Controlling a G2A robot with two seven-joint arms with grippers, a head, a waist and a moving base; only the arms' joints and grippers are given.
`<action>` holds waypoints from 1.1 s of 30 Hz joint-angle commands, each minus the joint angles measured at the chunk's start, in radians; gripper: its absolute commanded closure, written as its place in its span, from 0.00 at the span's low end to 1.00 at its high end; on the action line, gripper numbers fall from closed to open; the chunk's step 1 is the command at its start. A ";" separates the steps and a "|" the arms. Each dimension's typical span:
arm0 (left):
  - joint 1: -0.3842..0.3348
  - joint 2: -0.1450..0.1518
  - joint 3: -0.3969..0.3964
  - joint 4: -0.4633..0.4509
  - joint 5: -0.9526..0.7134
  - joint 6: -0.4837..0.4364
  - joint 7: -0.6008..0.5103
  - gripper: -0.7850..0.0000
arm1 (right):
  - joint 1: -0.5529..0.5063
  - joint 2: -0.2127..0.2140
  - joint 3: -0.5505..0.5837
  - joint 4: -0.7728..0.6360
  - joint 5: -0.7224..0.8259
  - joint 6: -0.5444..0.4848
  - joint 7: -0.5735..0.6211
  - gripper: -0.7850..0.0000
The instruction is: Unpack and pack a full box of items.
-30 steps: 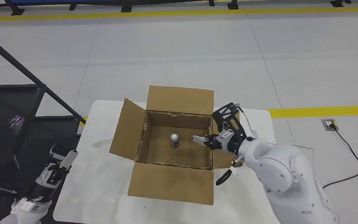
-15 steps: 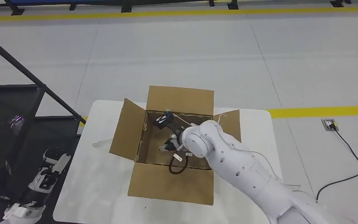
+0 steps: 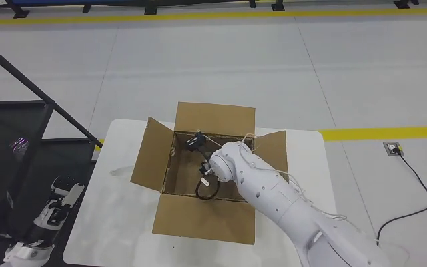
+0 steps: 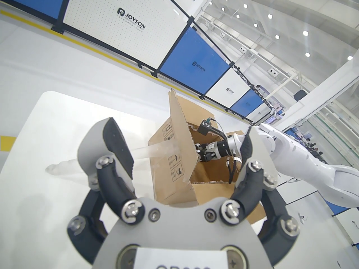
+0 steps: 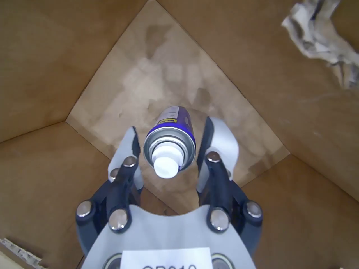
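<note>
straddling the upright spray can [image 5: 169, 144] in the box [image 5: 56, 43], right gripper [image 5: 171, 128] part-open; left gripper [image 4: 179, 131] spread wide

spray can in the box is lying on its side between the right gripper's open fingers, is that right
No. The spray can stands upright on the cardboard box floor, white cap up, as the right wrist view shows. It does sit between the right gripper's open fingers.
</note>
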 commanded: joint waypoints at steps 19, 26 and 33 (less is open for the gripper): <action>0.000 0.000 0.000 0.000 0.000 0.000 0.000 0.00 | -0.146 0.128 0.261 -0.605 -0.190 0.210 0.159 1.00; 0.000 0.000 0.000 0.000 0.000 0.000 0.000 0.00 | -0.489 0.253 0.543 -1.207 -0.459 0.198 0.356 1.00; 0.000 0.000 0.000 0.000 0.000 0.000 0.000 0.00 | -0.719 0.295 0.773 -1.536 -0.631 0.233 0.360 1.00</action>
